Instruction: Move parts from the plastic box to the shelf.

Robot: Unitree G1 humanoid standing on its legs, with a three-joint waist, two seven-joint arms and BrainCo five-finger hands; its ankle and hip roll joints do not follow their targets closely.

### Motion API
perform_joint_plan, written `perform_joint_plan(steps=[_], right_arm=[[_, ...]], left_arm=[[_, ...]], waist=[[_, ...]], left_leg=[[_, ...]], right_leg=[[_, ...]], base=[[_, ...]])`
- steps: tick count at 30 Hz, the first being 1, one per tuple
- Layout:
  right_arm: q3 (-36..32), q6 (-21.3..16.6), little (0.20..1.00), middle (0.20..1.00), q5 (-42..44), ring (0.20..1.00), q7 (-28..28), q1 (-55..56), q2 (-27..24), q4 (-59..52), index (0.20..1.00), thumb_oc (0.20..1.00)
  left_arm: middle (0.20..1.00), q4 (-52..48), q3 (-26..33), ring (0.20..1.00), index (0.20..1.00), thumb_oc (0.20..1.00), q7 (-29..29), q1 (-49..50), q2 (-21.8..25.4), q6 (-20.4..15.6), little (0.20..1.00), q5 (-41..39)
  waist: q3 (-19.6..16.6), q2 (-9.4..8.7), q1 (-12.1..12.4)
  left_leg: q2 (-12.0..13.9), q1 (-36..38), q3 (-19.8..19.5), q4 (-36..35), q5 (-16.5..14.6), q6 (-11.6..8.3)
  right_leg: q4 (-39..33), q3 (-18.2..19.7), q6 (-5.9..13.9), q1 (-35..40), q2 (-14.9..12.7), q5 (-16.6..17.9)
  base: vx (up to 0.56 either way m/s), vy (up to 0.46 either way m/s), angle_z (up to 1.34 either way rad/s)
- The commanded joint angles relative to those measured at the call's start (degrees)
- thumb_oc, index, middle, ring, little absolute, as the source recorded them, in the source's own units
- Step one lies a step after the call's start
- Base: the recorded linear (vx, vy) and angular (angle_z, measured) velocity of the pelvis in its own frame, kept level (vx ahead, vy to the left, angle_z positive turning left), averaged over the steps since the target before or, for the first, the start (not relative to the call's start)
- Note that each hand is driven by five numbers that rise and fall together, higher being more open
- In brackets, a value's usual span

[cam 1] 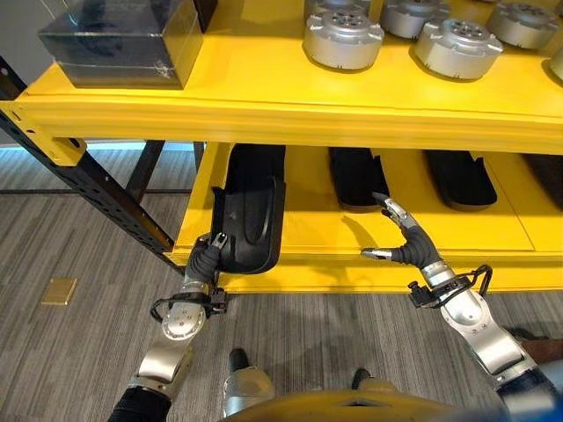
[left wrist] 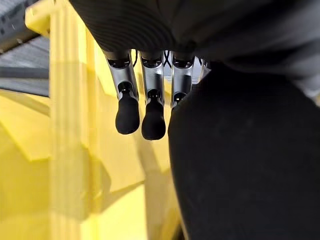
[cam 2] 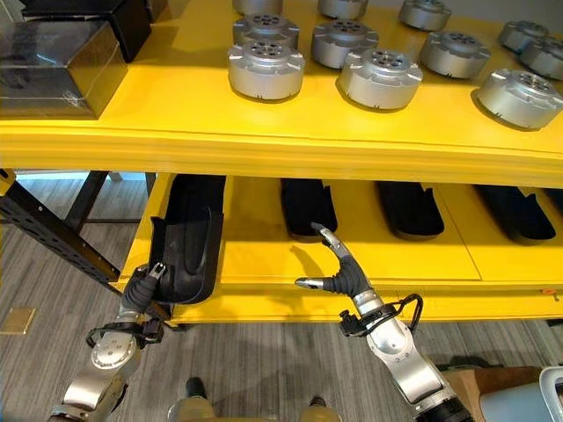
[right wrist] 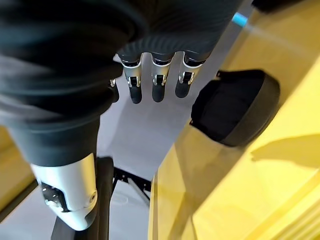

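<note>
A long black moulded part (cam 1: 251,211) lies at the left end of the yellow lower shelf (cam 1: 440,233), its near end hanging over the front lip. My left hand (cam 1: 204,259) grips that near end at its left corner. In the left wrist view the fingers (left wrist: 127,115) run along the part's (left wrist: 240,165) edge, and two of them are hidden behind it. My right hand (cam 1: 406,246) hovers open over the shelf's front middle, thumb and fingers (right wrist: 155,85) spread, holding nothing.
More black parts (cam 2: 308,204) (cam 2: 409,207) (cam 2: 517,211) lie side by side further along the lower shelf. The upper shelf carries several round silver parts (cam 1: 343,37) and a clear box (cam 1: 119,40). A black rack post (cam 1: 88,180) slants at the left. A pale box corner (cam 2: 544,391) shows at the floor's right.
</note>
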Motion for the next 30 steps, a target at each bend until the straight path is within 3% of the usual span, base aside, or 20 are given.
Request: perform_joint_plan(steps=[1, 2, 5, 11, 14, 19, 25, 30], right_arm=[[-0.2, -3.94, 1.0, 1.0, -0.87, 1.0, -5.97, -3.59, -0.47, -5.54, 1.0, 1.0], [-0.45, -4.05, 1.0, 1.0, -2.42, 1.0, -9.95, -4.26, 0.51, -5.03, 1.0, 1.0], [-1.49, -4.92, 1.0, 1.0, -3.38, 1.0, -11.65, -3.45, 1.3, -5.77, 1.0, 1.0], [-2.36, -6.12, 1.0, 1.0, -4.12, 1.0, -10.42, -2.86, 1.16, -6.18, 1.0, 1.0], [-1.82, -6.84, 1.0, 1.0, -2.96, 1.0, -12.84, -5.34, 0.79, -6.25, 1.0, 1.0], [-4.76, -7.58, 1.0, 1.0, -0.44, 1.0, -11.91, -7.97, -0.03, -10.03, 1.0, 1.0], [-6.34, -5.84, 1.0, 1.0, -0.45, 1.0, -12.56, -10.31, -1.31, -11.07, 1.0, 1.0], [-7.43, -5.08, 1.0, 1.0, 0.58, 1.0, -12.24, -12.23, -2.66, -10.93, 1.0, 1.0]], left_arm=[[0.2, 0.03, 0.45, 0.2, 0.2, 0.2, 3.53, -7.31, -0.8, -1.67, 0.2, -1.26], [0.2, 2.39, -0.25, 0.2, 0.2, 0.2, 6.86, -9.62, -2.16, 0.1, 0.2, -1.69], [0.2, 4.44, -0.25, 0.2, 0.2, 0.2, 10.39, -11.38, -3.26, 0.22, 0.2, -1.38], [0.2, 8.87, 0.75, 0.2, 0.2, 0.2, 17.35, -16.09, -4.78, -1.15, 0.2, -1.88], [0.2, 11.74, 0.91, 0.2, 0.2, 0.2, 20.74, -20.36, -5.52, 0.01, 0.2, -0.91], [0.2, 16.47, 1.42, 0.2, 0.2, 0.2, 26.27, -25.36, -4.54, 0.04, 0.2, 0.92], [0.2, 19.89, 3.62, 0.2, 0.2, 0.2, 27.67, -27.63, -2.3, -0.77, 0.2, 1.34], [0.2, 23.3, 3.98, 0.2, 0.2, 0.2, 28.27, -29.91, 1.4, 2.5, 0.2, 8.08]], waist=[[0.25, 0.33, -0.67], [0.43, 0.7, -1.52], [0.66, 1.09, -2.75], [2.02, 1.6, -4.46], [4.39, 1.93, -4.86], [7.42, 2.29, -6.54], [10.53, 2.29, -7.09], [12.2, 2.41, -7.39]], left_leg=[[1.48, -2.38, -2.09, 5.46, -2.52, 0.78], [1.89, -2.57, -1.72, 6.06, -2.54, 0.76], [2.32, -2.89, -1.09, 6.71, -2.63, 0.73], [2.68, -5.02, -0.91, 9.16, -3.13, 0.63], [2.51, -7.35, -1.58, 10.82, -3.37, 0.54], [2.55, -11.11, -1.76, 13.07, -3.8, 0.57], [2.39, -14.51, -2.41, 15.72, -4.62, 0.46], [2.27, -16.5, -2.7, 16.94, -4.84, 0.51]], right_leg=[[8.31, -1.08, -3.16, -2.64, 2.56, -4.12], [9.27, -0.52, -3.28, -3.38, 2.81, -4.41], [10.25, 0.14, -3.38, -4.4, 2.88, -4.71], [12.99, 2.03, -3.36, -7.29, 2.98, -5.57], [14.62, 3.2, -3.36, -9.48, 3.14, -6.1], [17.41, 4.69, -3.41, -14.06, 2.93, -6.5], [20.59, 5.34, -3.51, -17.97, 2.31, -7.3], [22.68, 5.7, -3.65, -20.54, 1.92, -7.63]], base=[[0.02, -0.008, -0.03], [0.02, 0.011, -0.07], [0.02, 0.039, -0.12], [-0.01, 0.014, -0.23], [-0.1, 0.005, -0.04], [-0.11, 0.068, -0.05], [-0.11, 0.039, -0.08], [-0.06, 0.034, -0.03]])
